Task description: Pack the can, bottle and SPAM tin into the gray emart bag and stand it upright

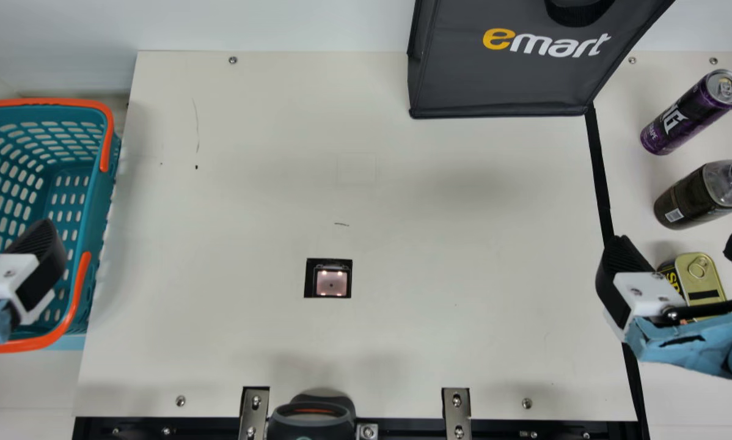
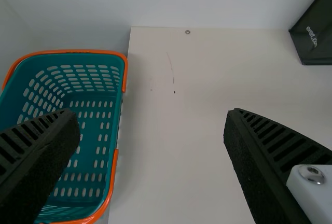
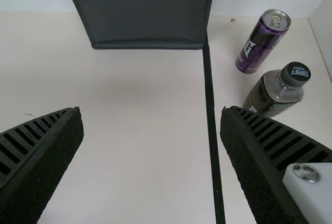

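Observation:
In the main view the gray emart bag [image 1: 500, 79] stands upright at the back, right of centre. Along the right side are the purple can [image 1: 687, 119], the dark bottle [image 1: 699, 198] and the SPAM tin [image 1: 702, 275], partly covered by my right gripper [image 1: 676, 245], which is open above it. My left gripper [image 1: 27, 275] is over the basket's side. In the left wrist view my left gripper [image 2: 150, 115] is open and empty. The right wrist view has my right gripper [image 3: 150, 112] open and empty, with the can [image 3: 262, 42] and bottle [image 3: 275, 92] beyond it.
A teal basket [image 1: 91, 201] with orange handles sits along the left edge. A black strip [image 1: 599, 165] runs between the bag's corner and the front on the right. A small black square piece [image 1: 310, 278] lies mid-table. Metal brackets [image 1: 456, 406] line the front edge.

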You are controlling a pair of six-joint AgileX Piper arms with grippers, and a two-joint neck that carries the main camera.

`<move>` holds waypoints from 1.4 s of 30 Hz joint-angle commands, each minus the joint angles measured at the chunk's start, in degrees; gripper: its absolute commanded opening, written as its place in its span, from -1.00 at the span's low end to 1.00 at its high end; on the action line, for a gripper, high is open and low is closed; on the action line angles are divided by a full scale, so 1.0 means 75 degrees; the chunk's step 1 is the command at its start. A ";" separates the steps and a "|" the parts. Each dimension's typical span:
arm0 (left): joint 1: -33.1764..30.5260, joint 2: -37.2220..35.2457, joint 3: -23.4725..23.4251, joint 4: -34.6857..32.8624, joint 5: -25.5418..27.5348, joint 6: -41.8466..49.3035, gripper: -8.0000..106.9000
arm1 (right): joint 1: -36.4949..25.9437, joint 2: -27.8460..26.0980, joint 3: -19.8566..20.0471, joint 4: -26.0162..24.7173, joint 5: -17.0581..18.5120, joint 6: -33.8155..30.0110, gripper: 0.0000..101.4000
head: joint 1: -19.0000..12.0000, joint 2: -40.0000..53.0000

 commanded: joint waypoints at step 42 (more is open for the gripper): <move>0.0000 0.0000 0.0000 0.0000 0.0000 0.0000 0.71 | 0.0000 0.0000 0.0000 0.0000 -0.0008 0.0000 0.87 | -0.2458 -0.2444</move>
